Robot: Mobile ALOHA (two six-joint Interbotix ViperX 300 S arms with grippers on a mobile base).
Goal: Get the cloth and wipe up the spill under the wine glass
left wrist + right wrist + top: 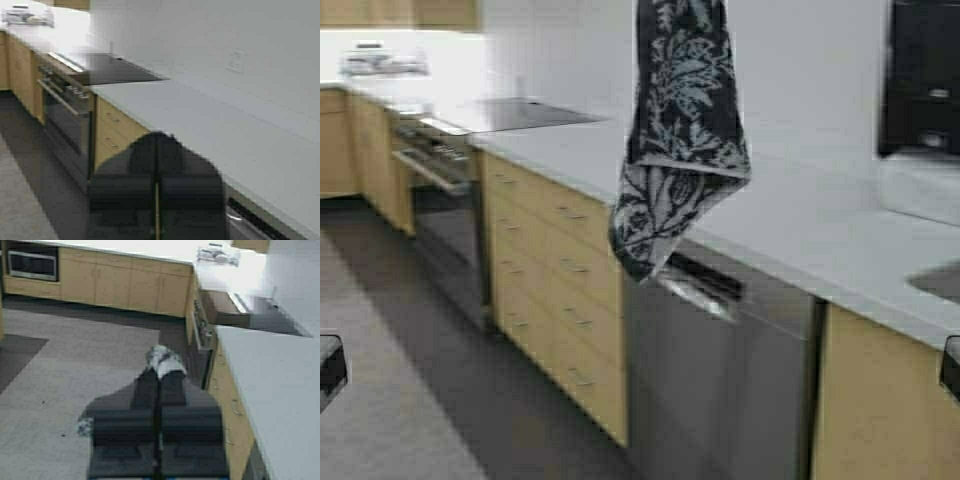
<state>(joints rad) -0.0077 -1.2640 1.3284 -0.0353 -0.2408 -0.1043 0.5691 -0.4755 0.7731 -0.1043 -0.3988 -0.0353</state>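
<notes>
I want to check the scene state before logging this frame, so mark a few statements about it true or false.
1. The cloth hangs limp in front of the countertop in the high view. True.
2. The wine glass stands on the countertop beside the cooktop. False: no wine glass shows in any view.
3. The left gripper is shut and holds nothing. True.
4. The drawers under the countertop are pulled open. False: they are all shut flush.
5. The cloth is plain white. False: it is dark with a pale floral pattern.
</notes>
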